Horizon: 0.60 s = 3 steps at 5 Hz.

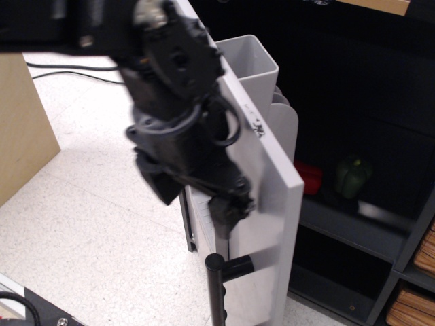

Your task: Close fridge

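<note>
The fridge has a black shelved interior (360, 102) and a light-grey door (272, 204) that stands partly open, swung toward the shelves. The door's black bar handle (219, 288) sticks out at the bottom. A grey door bin (251, 58) shows behind the door's top edge. My black gripper (228, 210) is pressed against the door's outer face just above the handle. It is motion-blurred, so whether its fingers are open or shut does not show.
A red pepper (311, 176) and a green pepper (352, 178) lie on the fridge shelf. A tan wooden panel (20, 129) stands at the left. A black cable (68, 68) lies on the speckled floor (95, 224). Wooden slats (411, 305) sit at the lower right.
</note>
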Motion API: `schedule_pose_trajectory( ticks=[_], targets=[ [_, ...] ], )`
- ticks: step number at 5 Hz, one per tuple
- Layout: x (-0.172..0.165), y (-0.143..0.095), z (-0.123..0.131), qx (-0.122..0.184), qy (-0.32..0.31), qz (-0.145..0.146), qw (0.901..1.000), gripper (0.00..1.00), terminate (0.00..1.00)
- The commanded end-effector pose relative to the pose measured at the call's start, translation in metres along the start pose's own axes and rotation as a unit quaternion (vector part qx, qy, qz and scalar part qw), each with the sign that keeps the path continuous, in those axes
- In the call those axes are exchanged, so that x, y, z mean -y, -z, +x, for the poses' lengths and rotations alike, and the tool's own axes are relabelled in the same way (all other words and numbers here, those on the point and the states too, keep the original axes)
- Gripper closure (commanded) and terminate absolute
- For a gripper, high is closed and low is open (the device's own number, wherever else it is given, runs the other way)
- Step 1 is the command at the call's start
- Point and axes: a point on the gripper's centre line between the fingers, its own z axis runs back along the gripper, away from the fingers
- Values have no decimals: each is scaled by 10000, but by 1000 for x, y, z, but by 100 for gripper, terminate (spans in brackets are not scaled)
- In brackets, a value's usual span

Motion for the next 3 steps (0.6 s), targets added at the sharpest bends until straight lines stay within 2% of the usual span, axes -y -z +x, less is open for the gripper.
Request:
schedule_pose_trajectory(
  ticks=[1,3],
  targets=[
    [7,1,52,497,-506,-120,9974,0,0],
    [14,12,93,895,-837,-103,9924,0,0]
  ],
)
